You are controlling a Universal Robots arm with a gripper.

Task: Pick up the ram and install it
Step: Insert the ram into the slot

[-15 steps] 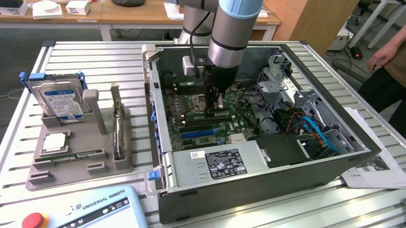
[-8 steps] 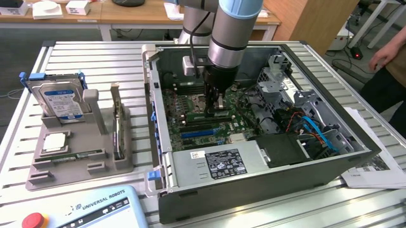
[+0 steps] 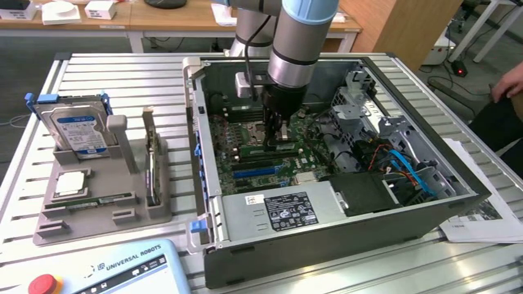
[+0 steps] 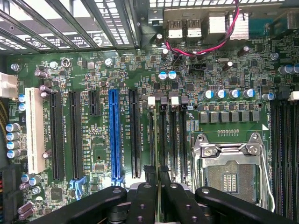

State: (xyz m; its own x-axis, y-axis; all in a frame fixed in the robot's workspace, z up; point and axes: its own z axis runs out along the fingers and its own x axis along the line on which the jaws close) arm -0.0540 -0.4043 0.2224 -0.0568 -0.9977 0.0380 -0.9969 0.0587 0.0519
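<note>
Arm reaches down into the open grey computer case (image 3: pixel 457 184) on the slatted metal worktop (image 3: pixel 122 79). I read the black two-fingered hand (image 4: pixel 156 171) as pinched nearly together on the ram (image 4: pixel 155 135), a thin green circuit-board stick seen edge-on. It stands at the black memory slots (image 4: pixel 180 140), just beside the silver square processor socket (image 4: pixel 231 163). Blue expansion slot (image 4: pixel 114 135) lies farther from that socket.

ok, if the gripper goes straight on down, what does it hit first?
Gripper most likely meets the memory slots on the motherboard, beside the processor socket. Remaining gap unclear.
</note>
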